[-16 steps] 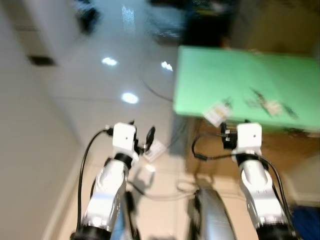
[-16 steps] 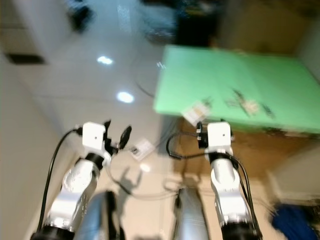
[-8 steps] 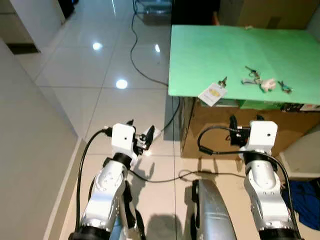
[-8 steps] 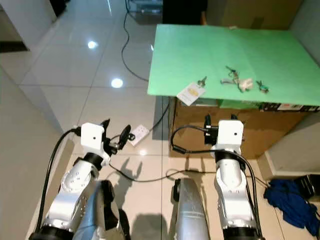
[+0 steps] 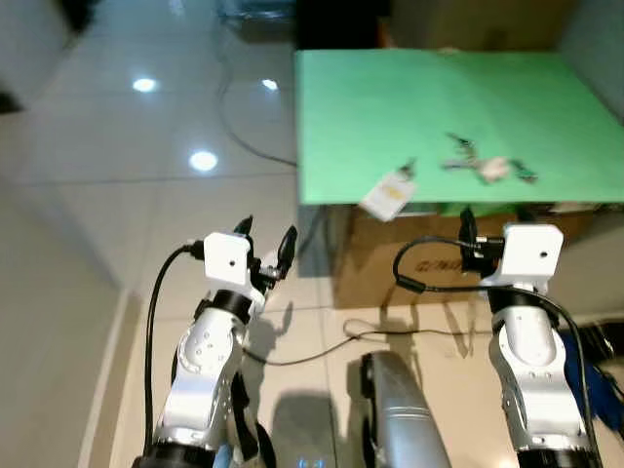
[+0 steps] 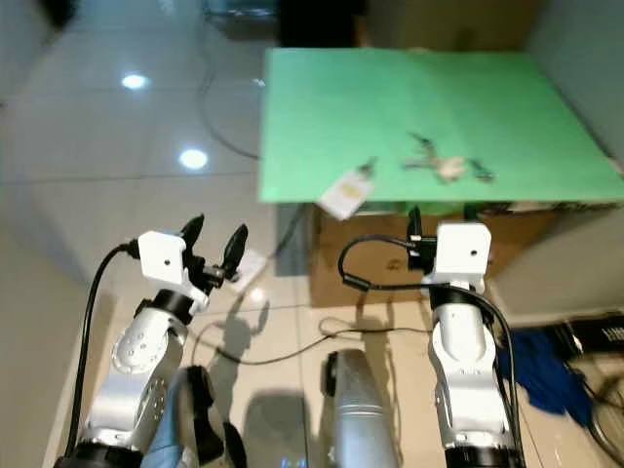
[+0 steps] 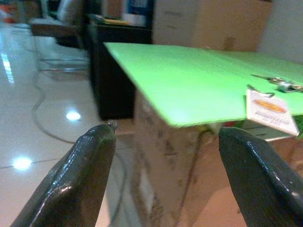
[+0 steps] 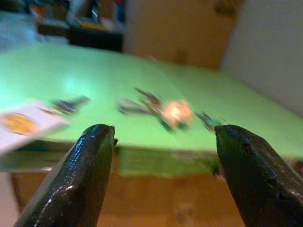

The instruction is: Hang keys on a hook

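1. Glossy pale tile floor (image 5: 117,127) w/ light glare spots; a dark cable (image 5: 234,136) snakes across it toward the table.
2. Green tabletop (image 5: 390,107) sits ahead of me, resting on a brown cardboard box (image 5: 370,263).
3. Keys (image 5: 483,166) lie on the green top near its front edge, toward the right side. A second small key (image 5: 407,170) lies left of them, w/ a white tag (image 5: 387,198) hanging over the front edge.
4. My left claw (image 5: 263,249) is held up over the floor, short of the table's left front corner; fingers (image 7: 75,184) spread wide, nothing between them.
5. My right claw (image 5: 490,222) is in front of the box, a little higher than the table edge and roughly in line w/ the keys; fingers (image 8: 75,184) wide apart, holding nothing.
6. Right wrist view: keys (image 8: 165,109) lie flat on the green top, seen between my two fingers, blurry. Apart from both claws.
7. Blue cloth (image 6: 541,361) lies on the floor at my right.
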Available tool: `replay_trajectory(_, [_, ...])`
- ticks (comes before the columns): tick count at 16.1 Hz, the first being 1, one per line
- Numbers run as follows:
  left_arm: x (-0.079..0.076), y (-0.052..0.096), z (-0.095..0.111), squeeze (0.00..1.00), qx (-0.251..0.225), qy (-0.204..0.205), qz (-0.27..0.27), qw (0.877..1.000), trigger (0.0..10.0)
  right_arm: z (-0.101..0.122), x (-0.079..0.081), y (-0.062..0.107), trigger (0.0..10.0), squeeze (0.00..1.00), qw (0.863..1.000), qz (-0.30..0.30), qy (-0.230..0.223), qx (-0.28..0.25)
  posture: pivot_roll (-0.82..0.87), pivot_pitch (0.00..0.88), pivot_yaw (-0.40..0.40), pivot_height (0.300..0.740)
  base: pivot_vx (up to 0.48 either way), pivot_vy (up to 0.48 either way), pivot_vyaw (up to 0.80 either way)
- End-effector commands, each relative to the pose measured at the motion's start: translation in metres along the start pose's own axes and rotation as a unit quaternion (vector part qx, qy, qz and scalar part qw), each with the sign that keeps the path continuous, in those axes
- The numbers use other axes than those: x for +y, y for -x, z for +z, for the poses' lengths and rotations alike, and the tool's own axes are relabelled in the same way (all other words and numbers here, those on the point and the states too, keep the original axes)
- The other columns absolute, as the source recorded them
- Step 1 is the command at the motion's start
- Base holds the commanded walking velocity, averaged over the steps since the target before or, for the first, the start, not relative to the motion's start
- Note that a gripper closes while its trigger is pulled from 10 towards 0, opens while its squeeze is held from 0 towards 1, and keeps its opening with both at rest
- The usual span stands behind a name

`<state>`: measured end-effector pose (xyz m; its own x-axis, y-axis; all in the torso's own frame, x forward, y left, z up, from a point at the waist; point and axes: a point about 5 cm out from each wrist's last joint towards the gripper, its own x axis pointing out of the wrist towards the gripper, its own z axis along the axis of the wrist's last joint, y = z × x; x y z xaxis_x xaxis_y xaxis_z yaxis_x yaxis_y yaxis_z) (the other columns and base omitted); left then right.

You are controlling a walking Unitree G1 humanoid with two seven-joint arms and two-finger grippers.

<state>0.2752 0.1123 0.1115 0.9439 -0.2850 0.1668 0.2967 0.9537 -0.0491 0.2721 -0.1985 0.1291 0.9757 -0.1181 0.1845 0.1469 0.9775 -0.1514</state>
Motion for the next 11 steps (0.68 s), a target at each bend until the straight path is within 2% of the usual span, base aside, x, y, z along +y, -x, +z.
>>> replay_trajectory(1, [-0.003, -0.001, 0.001, 0.0, -0.005, -0.001, -0.006, 1.0, 10.0, -0.004, -0.001, 0.0, 10.0, 0.0, 1.0, -0.002, -0.013, 0.016, -0.24, 0.165, 0.016, 0.588, 0.48, 0.0, 0.0])
replay_trajectory(6, [-0.003, -0.002, 0.0, 0.0, 0.002, 0.007, 0.0, 1.0, 10.0, -0.004, 0.008, -0.001, 10.0, 0.0, 0.999, 0.023, -0.011, 0.019, -0.23, 0.157, 0.012, 0.588, 0.478, 0.0, 0.0])
replay_trajectory(9, [-0.003, -0.002, -0.001, 0.0, 0.007, 0.01, 0.004, 1.0, 10.0, -0.005, 0.011, -0.001, 10.0, 0.0, 0.999, 0.035, -0.009, 0.024, -0.23, 0.154, 0.01, 0.588, 0.0, 0.0, 0.0])
replay_trajectory(11, [-0.002, -0.002, -0.001, 0.0, 0.009, 0.009, 0.004, 1.0, 10.0, -0.007, 0.016, -0.003, 10.0, 0.0, 0.998, 0.043, -0.026, 0.032, -0.22, 0.144, 0.012, 0.588, 0.0, 0.0, 0.0])
